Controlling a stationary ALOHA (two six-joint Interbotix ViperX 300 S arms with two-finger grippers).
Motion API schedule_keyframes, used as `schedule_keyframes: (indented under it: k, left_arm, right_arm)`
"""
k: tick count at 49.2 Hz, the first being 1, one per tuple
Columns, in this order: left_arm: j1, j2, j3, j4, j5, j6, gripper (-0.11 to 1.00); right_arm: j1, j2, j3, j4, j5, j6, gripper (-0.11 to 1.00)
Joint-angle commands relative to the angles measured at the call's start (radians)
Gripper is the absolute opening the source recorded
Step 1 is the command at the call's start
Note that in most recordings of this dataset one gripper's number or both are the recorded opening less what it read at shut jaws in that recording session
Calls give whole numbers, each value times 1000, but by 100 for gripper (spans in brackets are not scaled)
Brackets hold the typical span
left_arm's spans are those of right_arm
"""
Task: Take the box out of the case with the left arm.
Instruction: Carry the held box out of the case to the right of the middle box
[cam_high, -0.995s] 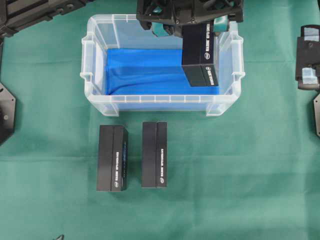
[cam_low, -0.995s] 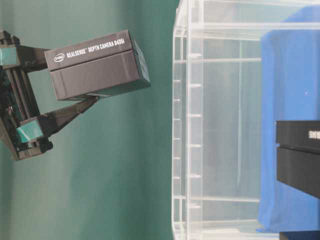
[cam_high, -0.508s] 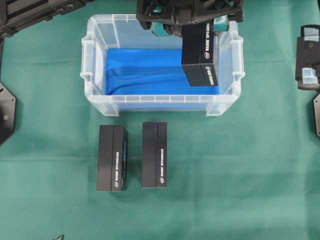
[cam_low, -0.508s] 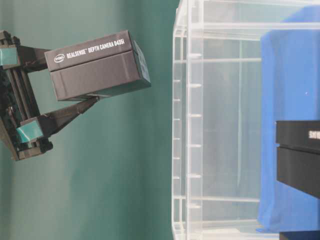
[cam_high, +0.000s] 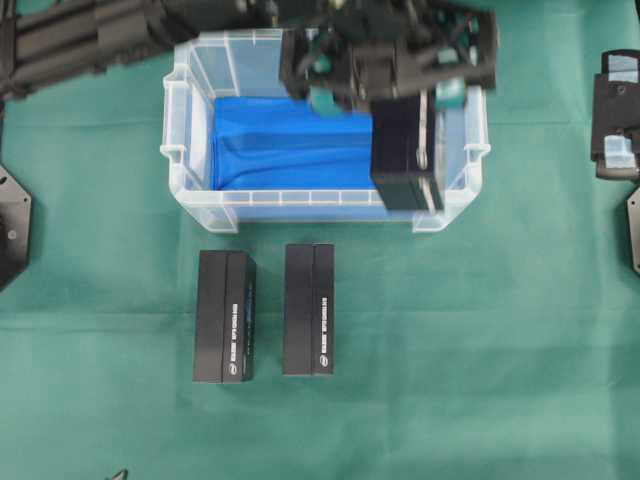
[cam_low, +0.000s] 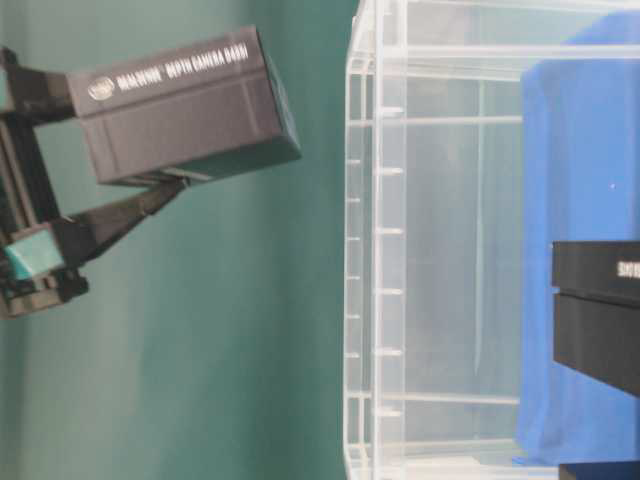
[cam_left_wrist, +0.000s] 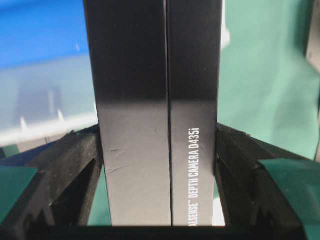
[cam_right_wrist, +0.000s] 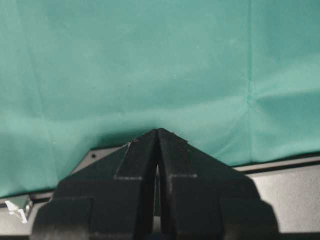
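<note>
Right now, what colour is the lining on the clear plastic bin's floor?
Bright blue lining, clearest in the overhead view.

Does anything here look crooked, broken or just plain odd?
Only the held box hangs tilted in the left gripper, above the case near its front right corner. The two boxes on the cloth lie neatly side by side. Nothing looks spilled or broken.
</note>
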Motion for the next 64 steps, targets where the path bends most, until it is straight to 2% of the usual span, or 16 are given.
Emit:
schedule_keyframes:
  k: [1,24,42,53,64]
  left_arm:
    - [-49,-44,-28,5,-3,-28,61]
    - [-239,-44,-28,12,-3,-230,61]
    - [-261,-51,9,29,-9,-247,61]
    - [-273,-61,114,29,-72,-245,61]
    - [-281,-98,314,29,-224,-247,61]
  right_arm:
    - [0,-2,-11,2,-3,2,0]
    - [0,-3,-11,2,-3,0,0]
    - [0,-2,-9,3,-2,6,0]
    - [0,-3,-9,6,-2,6,0]
    - [0,-3,-9,6,-2,6,0]
